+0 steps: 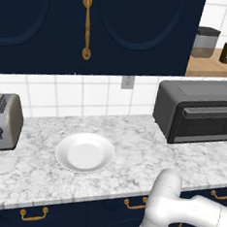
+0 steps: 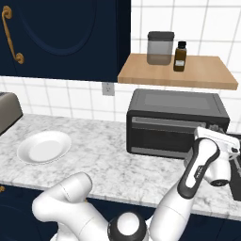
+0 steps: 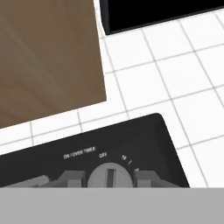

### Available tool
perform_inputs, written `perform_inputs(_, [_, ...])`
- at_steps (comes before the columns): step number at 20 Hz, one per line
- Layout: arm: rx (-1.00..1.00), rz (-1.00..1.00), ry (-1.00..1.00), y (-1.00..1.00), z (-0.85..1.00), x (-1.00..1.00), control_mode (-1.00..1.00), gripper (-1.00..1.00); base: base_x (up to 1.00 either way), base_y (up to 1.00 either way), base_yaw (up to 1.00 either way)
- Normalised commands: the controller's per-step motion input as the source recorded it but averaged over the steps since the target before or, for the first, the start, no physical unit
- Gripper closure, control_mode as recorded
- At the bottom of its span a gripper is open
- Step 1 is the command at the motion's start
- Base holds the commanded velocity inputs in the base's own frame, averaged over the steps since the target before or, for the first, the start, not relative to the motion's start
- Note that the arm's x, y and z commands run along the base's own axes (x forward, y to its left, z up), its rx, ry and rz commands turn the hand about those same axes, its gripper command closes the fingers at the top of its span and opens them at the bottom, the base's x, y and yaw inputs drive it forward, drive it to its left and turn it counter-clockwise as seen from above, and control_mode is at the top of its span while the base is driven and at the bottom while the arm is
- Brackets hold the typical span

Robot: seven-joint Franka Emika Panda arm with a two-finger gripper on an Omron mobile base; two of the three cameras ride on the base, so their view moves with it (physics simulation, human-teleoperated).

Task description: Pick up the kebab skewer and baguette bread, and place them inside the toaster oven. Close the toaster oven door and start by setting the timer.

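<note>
Pincer (image 3: 108,178) clamped on timer knob (image 3: 109,176), toaster oven (image 2: 176,123)

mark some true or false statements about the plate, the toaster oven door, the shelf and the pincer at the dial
1. The white plate holds a baguette. False: the plate is bare.
2. The toaster oven door is shut. True.
3. The pincer is at the timer dial, a finger on each side. True.
4. The wooden shelf carries three bottles. False: it carries a grey canister and one dark bottle.
5. The silver toaster stands right of the toaster oven. False: it stands left, beyond the plate.
</note>
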Motion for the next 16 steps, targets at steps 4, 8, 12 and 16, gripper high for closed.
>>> perform_inputs(4, [0.17,0.00,0.00,0.07,0.21,0.01,-1.00,1.00,0.00,0.00,0.00])
perform_inputs(8, [0.17,0.00,0.00,0.09,0.22,0.02,-1.00,1.00,0.00,0.00,0.00])
perform_inputs(12, [0.20,0.00,0.00,0.16,0.26,0.03,-1.00,1.00,0.00,0.00,0.00])
perform_inputs(16, [0.22,0.00,0.00,0.14,0.28,0.08,-1.00,1.00,0.00,0.00,0.00])
